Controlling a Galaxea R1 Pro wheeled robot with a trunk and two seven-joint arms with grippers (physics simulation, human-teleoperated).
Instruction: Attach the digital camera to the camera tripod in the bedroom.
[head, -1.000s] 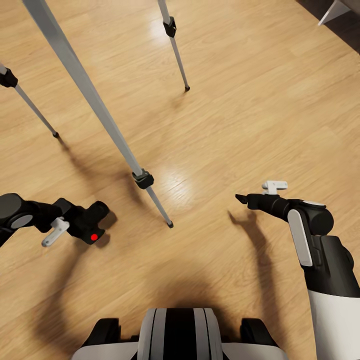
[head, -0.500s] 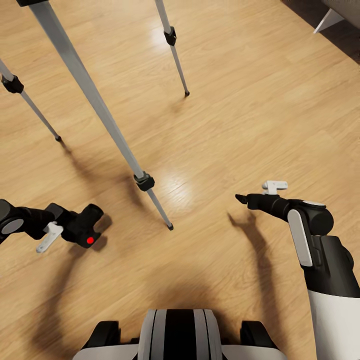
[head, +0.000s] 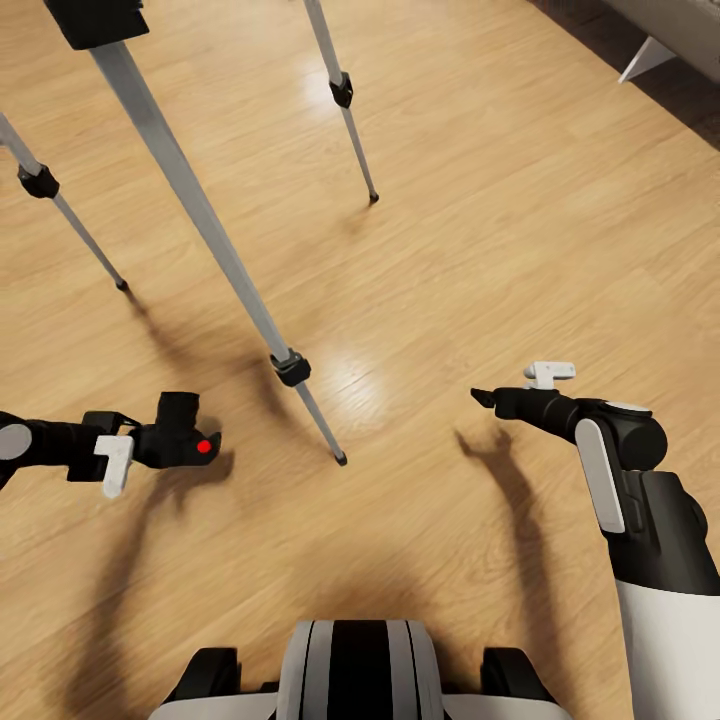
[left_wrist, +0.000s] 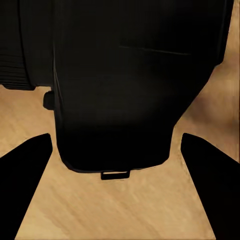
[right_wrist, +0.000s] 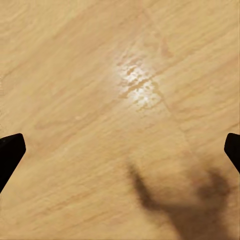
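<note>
One relation governs the next move: the digital camera (head: 182, 438), clamped in the left gripper (head: 150, 445) low at the head view's eight o'clock, sits well below and off from the camera tripod (head: 190, 200), whose nearest leg's black upper collar shows at the eleven o'clock corner, so the mount lies toward twelve o'clock from the gripper and, by my judgement, well above it. The tripod's nearest leg runs as a long diagonal from that collar down to its foot near the picture's centre, at about five o'clock from the collar, with two other legs splayed to nine and one o'clock of it. The left arm, carrying the camera, is the nearer one; the foot of that leg stands a little to its three o'clock. In the left wrist view the camera body (left_wrist: 125, 80) sits between the two dark fingertips (left_wrist: 25, 165). The right gripper (head: 515, 395) hangs at three o'clock over the bare wood floor (head: 480, 200), jaws spread wide and empty, as the right wrist view's far-apart fingertips (right_wrist: 10, 152) confirm. Against the frames before, the camera has turned with the gripper, its red button (head: 204, 447) swinging from its six o'clock side to its three o'clock side, and the nearest leg's upper collar has come into the picture as the view tipped upward; the right arm has not moved.
</note>
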